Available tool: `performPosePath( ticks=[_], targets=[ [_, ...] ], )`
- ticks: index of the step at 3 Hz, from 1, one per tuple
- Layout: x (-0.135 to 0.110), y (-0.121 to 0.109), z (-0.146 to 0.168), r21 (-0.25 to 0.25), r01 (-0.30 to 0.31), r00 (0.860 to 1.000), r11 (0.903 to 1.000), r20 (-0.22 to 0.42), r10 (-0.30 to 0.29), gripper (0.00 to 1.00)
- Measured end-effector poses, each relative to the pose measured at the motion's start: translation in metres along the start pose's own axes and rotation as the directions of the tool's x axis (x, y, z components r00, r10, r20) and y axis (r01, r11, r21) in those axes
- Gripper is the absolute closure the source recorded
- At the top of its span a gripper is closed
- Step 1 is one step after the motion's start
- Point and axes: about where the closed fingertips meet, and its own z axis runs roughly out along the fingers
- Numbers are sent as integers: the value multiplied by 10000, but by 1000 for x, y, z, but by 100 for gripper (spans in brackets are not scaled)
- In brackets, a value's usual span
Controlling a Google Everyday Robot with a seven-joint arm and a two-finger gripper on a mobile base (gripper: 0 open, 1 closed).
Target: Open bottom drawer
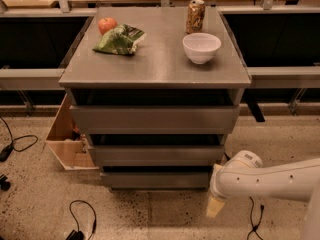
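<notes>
A grey metal cabinet has three handleless drawer fronts. The bottom drawer [155, 179] is the lowest and narrowest front, just above the floor, and looks shut. My white arm [270, 179] comes in from the right edge at floor level. My gripper [215, 206] hangs at the arm's end, a pale cream tip just right of and slightly below the bottom drawer's right corner, apart from it.
The cabinet top [155, 64] holds an apple [106, 24], a green chip bag [119, 40], a soda can [195, 16] and a white bowl [201, 47]. A wooden box [67, 139] stands left of the cabinet. Cables [82, 219] lie on the speckled floor.
</notes>
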Motion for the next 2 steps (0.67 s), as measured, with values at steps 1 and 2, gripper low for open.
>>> performPosePath(
  ticks=[1,2],
  targets=[
    [-6,-6,31,-272,362,9992,9990,-166,-367,0],
    [-6,-6,35,-330,343,9992,9989,-187,-349,0]
  ],
)
